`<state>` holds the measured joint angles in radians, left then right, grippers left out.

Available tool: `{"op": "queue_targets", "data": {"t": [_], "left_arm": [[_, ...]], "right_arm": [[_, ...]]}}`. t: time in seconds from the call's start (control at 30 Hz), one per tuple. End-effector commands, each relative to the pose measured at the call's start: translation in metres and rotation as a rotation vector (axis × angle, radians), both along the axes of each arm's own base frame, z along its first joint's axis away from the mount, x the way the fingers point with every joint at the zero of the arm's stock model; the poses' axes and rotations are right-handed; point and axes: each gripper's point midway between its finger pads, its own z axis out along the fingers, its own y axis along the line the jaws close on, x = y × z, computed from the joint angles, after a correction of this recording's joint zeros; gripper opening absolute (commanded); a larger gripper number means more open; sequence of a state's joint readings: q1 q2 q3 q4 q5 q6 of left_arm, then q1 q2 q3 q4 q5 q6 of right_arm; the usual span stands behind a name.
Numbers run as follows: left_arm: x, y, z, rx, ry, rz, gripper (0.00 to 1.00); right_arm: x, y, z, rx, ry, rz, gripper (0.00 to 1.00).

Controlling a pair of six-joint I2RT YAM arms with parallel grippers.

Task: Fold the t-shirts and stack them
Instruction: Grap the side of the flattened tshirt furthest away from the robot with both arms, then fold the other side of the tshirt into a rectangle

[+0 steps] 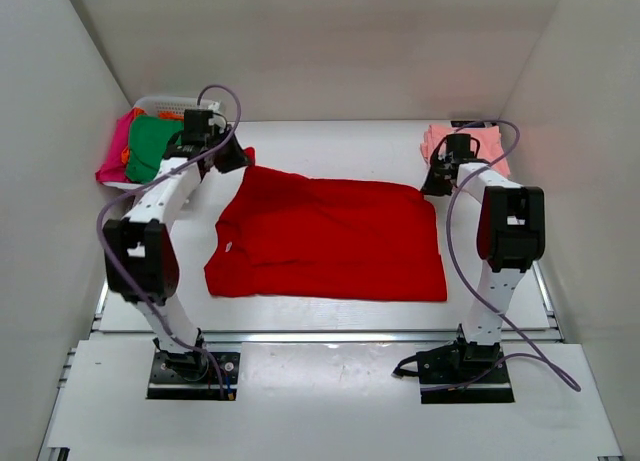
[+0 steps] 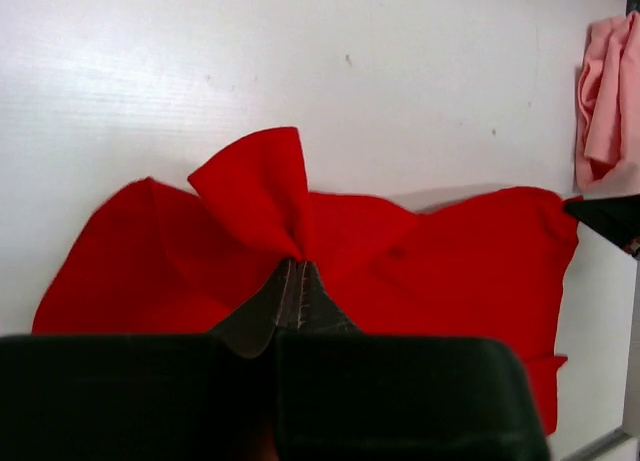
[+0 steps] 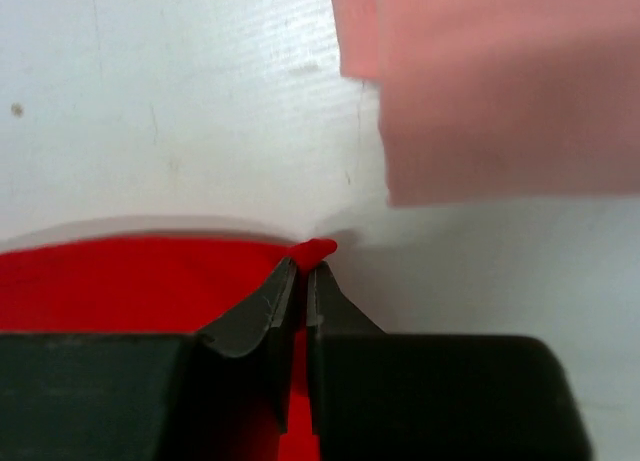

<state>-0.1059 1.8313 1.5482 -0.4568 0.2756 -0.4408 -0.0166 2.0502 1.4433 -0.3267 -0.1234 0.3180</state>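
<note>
Both grippers, left (image 2: pixel 298 281) and right (image 3: pixel 303 276), are clamped on the red shirt's (image 1: pixel 330 236) far corners; lift evenly, then draw toward six o'clock.

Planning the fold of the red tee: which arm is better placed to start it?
Neither alone: the left pincer pinches the red t-shirt at its far left corner, the right pincer at its far right corner; both are set.

Plain red t-shirt (image 1: pixel 330 241), salmon-pink t-shirt (image 1: pixel 490 141)
</note>
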Motion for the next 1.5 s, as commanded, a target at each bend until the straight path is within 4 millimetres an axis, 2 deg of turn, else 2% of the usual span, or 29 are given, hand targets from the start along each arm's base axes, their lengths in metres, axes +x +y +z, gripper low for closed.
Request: {"op": "queue_targets", "data": {"t": [0.0,0.07,0.1,0.17,0.2,0.23,0.27,0.3,0.33,0.4,0.53,0.57,0.6,0.8,1.07,1.27,1.4,1.47], "left_arm": [[-0.034,0.006,0.008,0.007,-0.029,-0.008,0.0],[-0.06,0.007,-0.003,0.024,-0.008,-0.017,0.0],[-0.069,0.002,-0.006,0.022,0.004,-0.036,0.0],[-0.096,0.003,-0.016,0.045,0.033,-0.034,0.0],[-0.102,0.002,-0.017,0.055,0.032,-0.04,0.0],[-0.115,0.0,-0.019,0.06,0.035,-0.045,0.0],[-0.125,0.006,-0.022,0.068,0.041,-0.021,0.0],[-0.136,0.007,-0.032,0.068,0.073,-0.021,0.0],[-0.143,0.015,-0.028,0.065,0.062,0.001,0.0],[-0.159,0.021,-0.028,0.073,0.057,0.012,0.0],[-0.181,0.03,-0.027,0.101,0.063,0.027,0.0],[-0.187,0.032,-0.029,0.111,0.067,0.032,0.0],[-0.189,0.032,-0.024,0.104,0.054,0.035,0.0],[-0.211,0.04,-0.041,0.119,0.104,0.053,0.0],[-0.235,0.038,-0.059,0.128,0.139,0.04,0.0],[-0.252,0.038,-0.079,0.124,0.177,0.041,0.0],[-0.257,0.038,-0.083,0.119,0.185,0.046,0.0],[-0.256,0.038,-0.078,0.119,0.159,0.044,0.0]], "right_arm": [[0.002,0.001,0.046,0.028,-0.142,0.053,0.0],[-0.01,0.007,0.054,0.021,-0.153,0.084,0.0],[-0.017,0.006,0.049,0.024,-0.141,0.089,0.0],[-0.028,0.01,0.059,0.03,-0.157,0.104,0.0],[-0.037,0.012,0.053,0.033,-0.144,0.108,0.0],[-0.041,0.009,0.055,0.039,-0.151,0.102,0.0],[-0.045,0.007,0.063,0.04,-0.177,0.104,0.01],[-0.054,0.008,0.062,0.047,-0.172,0.104,0.0],[-0.06,0.006,0.057,0.046,-0.165,0.107,0.0],[-0.072,0.009,0.063,0.059,-0.184,0.115,0.0],[-0.099,0.008,0.059,0.071,-0.191,0.135,0.0],[-0.1,0.006,0.066,0.067,-0.211,0.129,0.0],[-0.106,0.006,0.065,0.071,-0.207,0.139,0.0],[-0.132,0.011,0.058,0.079,-0.19,0.154,0.0],[-0.158,0.013,0.039,0.093,-0.16,0.153,0.0],[-0.167,0.021,0.029,0.1,-0.139,0.163,0.0],[-0.171,0.021,0.022,0.093,-0.107,0.151,0.0],[-0.171,0.017,0.022,0.079,-0.11,0.136,0.0]]}}
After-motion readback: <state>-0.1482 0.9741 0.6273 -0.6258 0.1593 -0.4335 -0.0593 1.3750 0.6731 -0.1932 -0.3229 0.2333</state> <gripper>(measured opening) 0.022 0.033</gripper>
